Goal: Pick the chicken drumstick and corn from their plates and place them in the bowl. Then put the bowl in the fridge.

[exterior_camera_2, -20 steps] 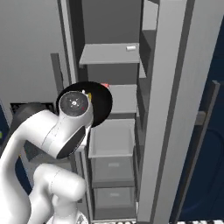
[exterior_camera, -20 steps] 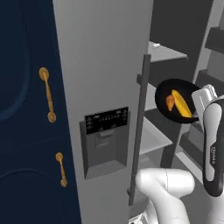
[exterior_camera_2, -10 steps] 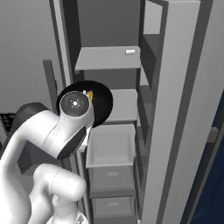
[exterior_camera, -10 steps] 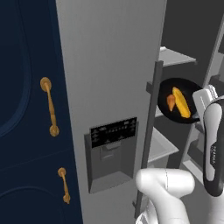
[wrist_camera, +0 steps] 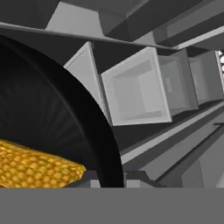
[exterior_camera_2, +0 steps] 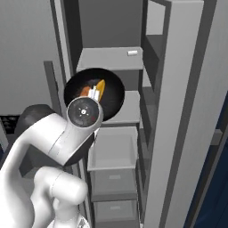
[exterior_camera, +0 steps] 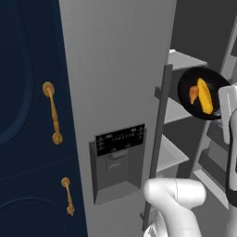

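Observation:
My gripper [exterior_camera_2: 94, 94] is shut on the rim of the glossy black bowl [exterior_camera_2: 113, 95] and holds it up in front of the open fridge [exterior_camera_2: 178, 89]. In the bowl lie the yellow corn [exterior_camera_2: 101, 87] and the orange-brown chicken drumstick [exterior_camera_2: 84, 91]. From the left, the bowl [exterior_camera: 200, 74] hangs beside the shelves, with the corn [exterior_camera: 204, 96] and drumstick [exterior_camera: 193, 94] inside. The hand view has the bowl's wall [wrist_camera: 52, 118], the corn [wrist_camera: 35, 168] and my gripper [wrist_camera: 110, 178] pinching the rim. Their plates are out of view.
The fridge's grey door [exterior_camera: 115, 69] with its dark dispenser panel [exterior_camera: 119, 139] and bar handle [exterior_camera: 159, 139] stands closed on the left. White shelves [exterior_camera_2: 111, 58] and an open drawer [exterior_camera_2: 113, 149] lie behind the bowl. Navy cabinets [exterior_camera: 23, 139] with gold handles [exterior_camera: 52, 113] flank the fridge.
Both base views have shifted and the fridge looms larger, so the base has driven closer. The bowl stays in my grip, now nearer the shelves.

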